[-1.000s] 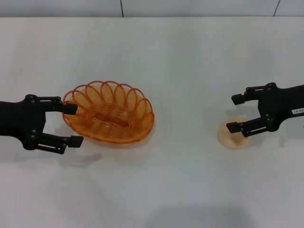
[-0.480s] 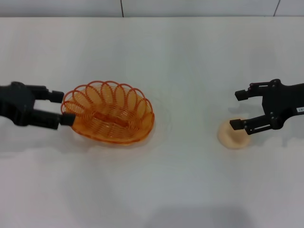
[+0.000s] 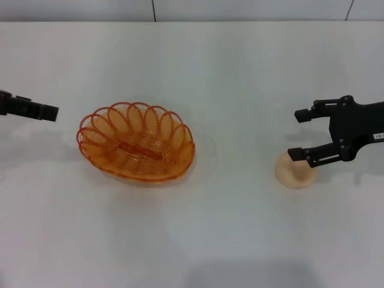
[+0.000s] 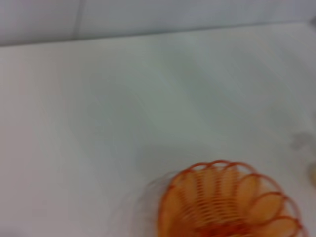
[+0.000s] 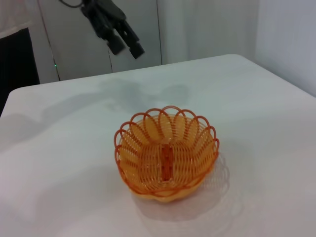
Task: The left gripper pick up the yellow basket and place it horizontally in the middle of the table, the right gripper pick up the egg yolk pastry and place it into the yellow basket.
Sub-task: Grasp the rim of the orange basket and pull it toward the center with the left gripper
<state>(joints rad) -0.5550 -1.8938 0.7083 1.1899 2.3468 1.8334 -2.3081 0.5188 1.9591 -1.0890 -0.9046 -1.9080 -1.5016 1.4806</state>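
The yellow basket (image 3: 137, 143) stands upright on the white table (image 3: 228, 78), left of centre, with nothing in it. It also shows in the left wrist view (image 4: 229, 202) and the right wrist view (image 5: 167, 153). My left gripper (image 3: 48, 111) is at the far left edge, raised and clear of the basket. The right wrist view shows it (image 5: 127, 49) open and empty. The egg yolk pastry (image 3: 295, 172) lies on the table at the right. My right gripper (image 3: 298, 135) hovers open just above and behind it, with the lower finger over the pastry's top edge.
A grey wall with vertical seams (image 3: 153, 9) runs along the table's far edge. In the right wrist view a dark panel (image 5: 19, 59) stands beyond the table.
My left gripper has pulled away from the basket's left rim to the left and up. The basket stays put. My right gripper has barely shifted above the pastry.
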